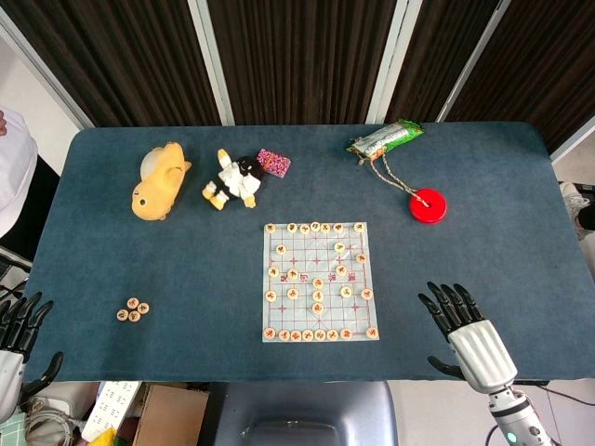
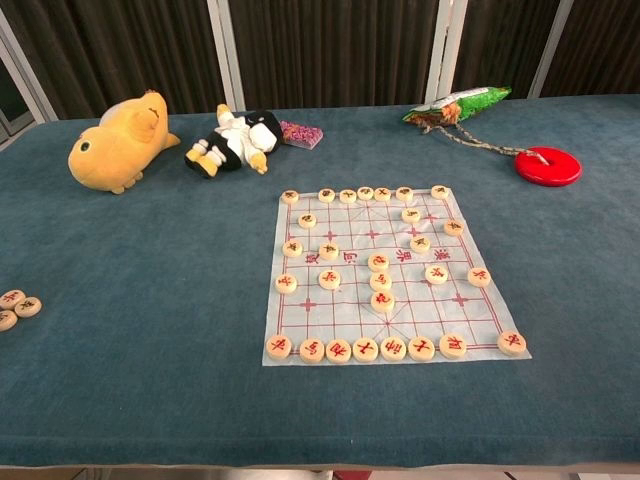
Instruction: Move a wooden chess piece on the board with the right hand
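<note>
A white paper chess board (image 1: pixel 319 281) (image 2: pixel 395 276) with a red grid lies at the table's middle front. Several round wooden pieces (image 1: pixel 318 282) (image 2: pixel 382 281) with red or dark characters sit on it, in rows along its near and far edges and scattered between. My right hand (image 1: pixel 462 327) hovers at the front right, to the right of the board, fingers spread and nothing in it. My left hand (image 1: pixel 20 334) shows at the front left edge, fingers apart and empty. Neither hand appears in the chest view.
Four loose wooden pieces (image 1: pixel 133 309) (image 2: pixel 14 305) lie at the front left. A yellow plush (image 1: pixel 159 182) (image 2: pixel 118 143), a black-and-white plush (image 1: pixel 235 179) (image 2: pixel 235 139), a green snack packet (image 1: pixel 385 138) (image 2: pixel 458 104) and a red disc on a cord (image 1: pixel 428 204) (image 2: pixel 548 165) lie along the back.
</note>
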Controlling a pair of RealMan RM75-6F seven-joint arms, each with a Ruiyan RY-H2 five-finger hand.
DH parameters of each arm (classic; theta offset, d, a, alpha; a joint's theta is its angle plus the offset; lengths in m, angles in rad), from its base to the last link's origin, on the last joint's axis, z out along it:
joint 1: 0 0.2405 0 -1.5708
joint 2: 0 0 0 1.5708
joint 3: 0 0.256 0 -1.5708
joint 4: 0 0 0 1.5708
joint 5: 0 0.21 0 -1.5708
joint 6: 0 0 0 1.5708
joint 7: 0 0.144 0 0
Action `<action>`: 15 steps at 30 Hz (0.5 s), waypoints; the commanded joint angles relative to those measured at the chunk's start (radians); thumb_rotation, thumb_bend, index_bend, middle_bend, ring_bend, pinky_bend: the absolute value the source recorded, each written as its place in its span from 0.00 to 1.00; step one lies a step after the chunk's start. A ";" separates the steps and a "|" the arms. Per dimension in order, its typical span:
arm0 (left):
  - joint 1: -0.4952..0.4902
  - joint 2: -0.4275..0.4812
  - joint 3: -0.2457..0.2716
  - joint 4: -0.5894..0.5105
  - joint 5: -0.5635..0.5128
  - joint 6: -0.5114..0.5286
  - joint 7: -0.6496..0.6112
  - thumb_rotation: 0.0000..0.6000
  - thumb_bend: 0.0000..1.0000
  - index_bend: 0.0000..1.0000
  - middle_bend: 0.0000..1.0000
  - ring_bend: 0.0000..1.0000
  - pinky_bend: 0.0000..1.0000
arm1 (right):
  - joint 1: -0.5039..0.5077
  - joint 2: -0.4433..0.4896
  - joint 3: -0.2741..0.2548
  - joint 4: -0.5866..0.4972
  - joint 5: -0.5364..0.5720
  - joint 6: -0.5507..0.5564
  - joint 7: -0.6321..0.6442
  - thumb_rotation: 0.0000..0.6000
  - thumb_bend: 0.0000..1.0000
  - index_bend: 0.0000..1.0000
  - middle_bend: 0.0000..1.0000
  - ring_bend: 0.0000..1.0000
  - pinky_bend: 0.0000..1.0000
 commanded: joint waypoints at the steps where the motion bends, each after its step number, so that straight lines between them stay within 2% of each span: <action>1: 0.001 0.000 -0.002 0.000 -0.004 0.001 -0.001 1.00 0.36 0.00 0.00 0.00 0.02 | 0.005 0.000 0.001 0.001 -0.008 -0.010 0.006 1.00 0.18 0.00 0.00 0.00 0.00; 6: -0.003 0.002 -0.006 -0.001 -0.011 -0.006 -0.012 1.00 0.36 0.00 0.00 0.00 0.02 | 0.042 -0.023 0.028 0.019 -0.014 -0.061 -0.009 1.00 0.18 0.01 0.00 0.00 0.00; 10: -0.012 0.005 -0.008 0.001 -0.012 -0.017 -0.030 1.00 0.36 0.00 0.00 0.00 0.02 | 0.147 -0.030 0.093 0.001 -0.006 -0.191 -0.068 1.00 0.18 0.10 0.00 0.00 0.00; 15: -0.019 0.007 -0.007 0.004 -0.008 -0.025 -0.036 1.00 0.36 0.00 0.00 0.00 0.02 | 0.299 -0.052 0.206 -0.028 0.160 -0.433 -0.164 1.00 0.18 0.21 0.00 0.00 0.00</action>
